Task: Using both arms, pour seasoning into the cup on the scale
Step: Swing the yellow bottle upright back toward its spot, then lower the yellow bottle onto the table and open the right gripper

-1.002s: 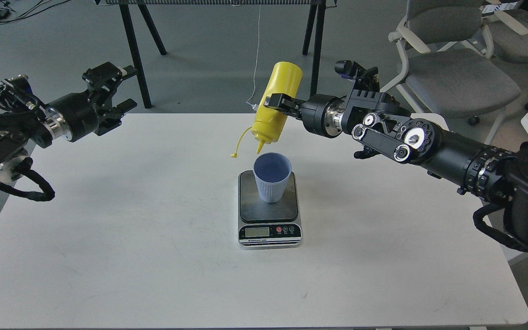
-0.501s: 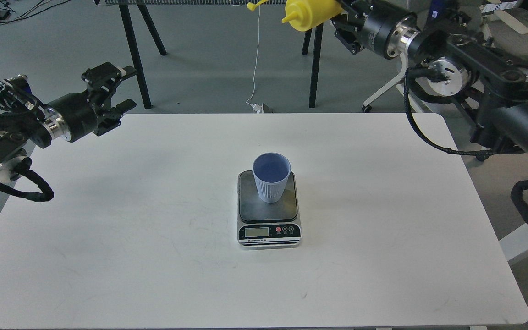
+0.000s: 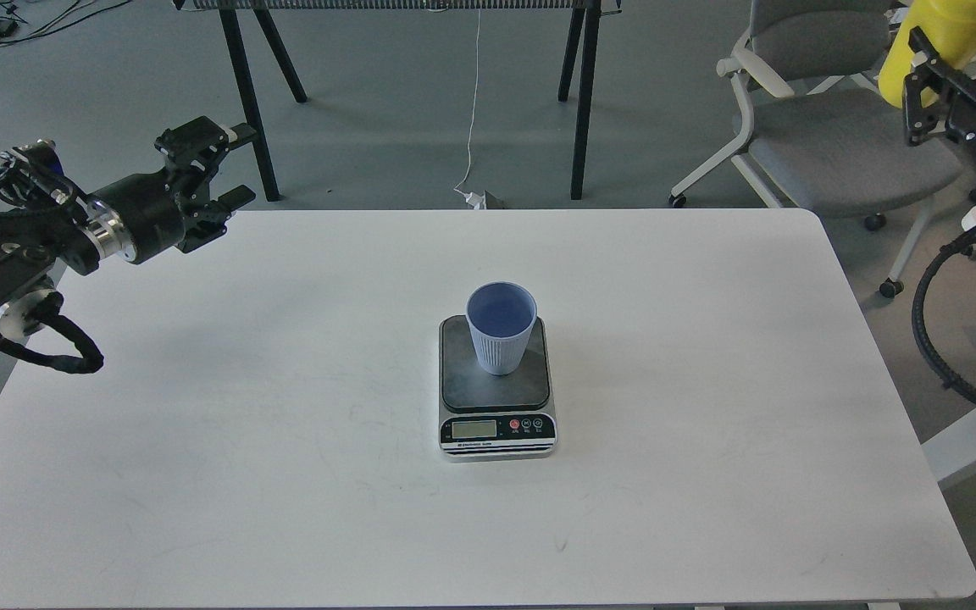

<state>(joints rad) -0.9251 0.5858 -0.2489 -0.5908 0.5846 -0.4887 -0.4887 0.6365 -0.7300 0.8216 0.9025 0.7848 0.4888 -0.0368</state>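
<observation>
The pale blue-grey ribbed cup (image 3: 501, 326) stands upright on the dark platform of the silver scale (image 3: 497, 421) at the table's middle. My right gripper (image 3: 950, 47) is at the top right corner, off the table and far from the cup, shut on the yellow seasoning bottle (image 3: 937, 34). Only part of the bottle's body shows, and its nozzle is out of view. My left gripper (image 3: 221, 165) is open and empty above the table's far left edge.
The white table (image 3: 285, 424) spans most of the view. Grey office chairs (image 3: 844, 144) stand behind its right corner, under my right gripper. Black stand legs (image 3: 251, 93) and a hanging white cable (image 3: 473, 102) are on the floor beyond the far edge.
My right arm has swung the bottle from just above the cup, up and away to the far right, off the table. The left arm, cup and scale have barely moved.
</observation>
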